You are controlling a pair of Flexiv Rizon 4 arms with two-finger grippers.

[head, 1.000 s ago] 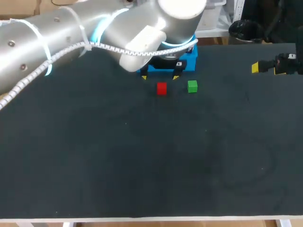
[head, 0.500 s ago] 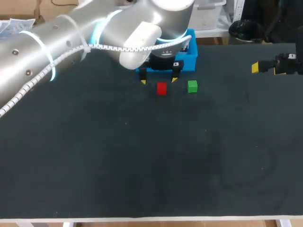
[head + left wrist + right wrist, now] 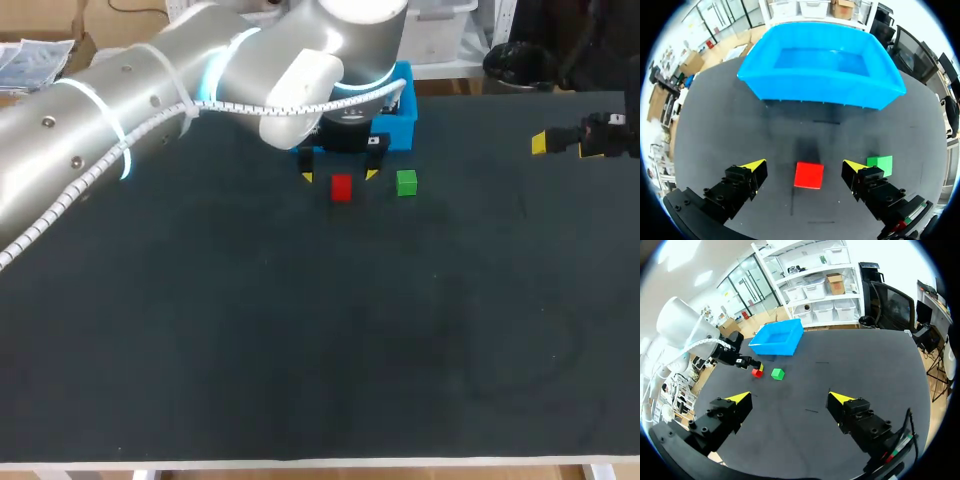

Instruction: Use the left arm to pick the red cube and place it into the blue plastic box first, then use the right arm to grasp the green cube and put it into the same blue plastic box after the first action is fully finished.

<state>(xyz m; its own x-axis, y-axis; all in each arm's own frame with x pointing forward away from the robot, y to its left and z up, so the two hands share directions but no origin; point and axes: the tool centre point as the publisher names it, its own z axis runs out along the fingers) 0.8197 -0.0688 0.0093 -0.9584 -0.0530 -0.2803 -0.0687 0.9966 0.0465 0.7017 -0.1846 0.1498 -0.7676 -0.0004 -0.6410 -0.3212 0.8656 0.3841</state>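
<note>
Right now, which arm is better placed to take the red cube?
Left. The left gripper, open, hovers with the red cube lined up between its tips, the blue box just ahead; the right gripper is far off across the table.

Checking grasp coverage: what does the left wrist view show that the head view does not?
Left wrist only: the whole blue plastic box with its bare inside. Head only: the silver left arm hiding much of that box, and the right gripper out at the table's right. Both: the small red cube between the left gripper's open fingers, untouched, with the small green cube beside it.
</note>
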